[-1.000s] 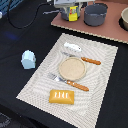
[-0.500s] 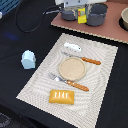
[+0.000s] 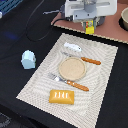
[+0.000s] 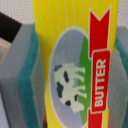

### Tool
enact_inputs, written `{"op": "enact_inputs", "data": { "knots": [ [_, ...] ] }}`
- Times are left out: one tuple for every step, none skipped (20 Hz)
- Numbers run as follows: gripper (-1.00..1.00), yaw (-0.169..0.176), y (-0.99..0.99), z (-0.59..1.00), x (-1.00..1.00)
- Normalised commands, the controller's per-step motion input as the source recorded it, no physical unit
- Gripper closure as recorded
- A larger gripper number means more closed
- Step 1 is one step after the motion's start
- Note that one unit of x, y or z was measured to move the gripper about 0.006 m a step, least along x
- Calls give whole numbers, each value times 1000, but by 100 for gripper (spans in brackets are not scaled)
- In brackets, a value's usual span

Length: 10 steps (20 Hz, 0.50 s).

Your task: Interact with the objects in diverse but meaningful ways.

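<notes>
Only the wrist view reads "BUTTER" on the yellow packet, clamped between the claw pads above the pink worktop's near edge.

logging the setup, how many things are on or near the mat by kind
butter packets: 1, held up in the jaws
plates: 1, tan
orange-handled cutlery: 2, knife and fork
orange blocks: 1
white pieces: 1
pale blue cartons: 1, off the mat
total: 7
</notes>
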Motion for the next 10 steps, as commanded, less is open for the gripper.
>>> {"op": "enact_inputs", "data": {
  "knots": [
    [100, -57, -423, -26, 957],
    [100, -54, -411, -57, 934],
    [100, -52, -340, -109, 923],
    [100, -50, -337, -143, 837],
    [100, -35, -314, -180, 771],
    [100, -16, -251, -197, 643],
    [100, -4, -77, -217, 443],
    [100, -7, -3, -197, 257],
    [100, -15, 0, -46, 226],
    [100, -17, 111, 0, 286]
  ]
}}
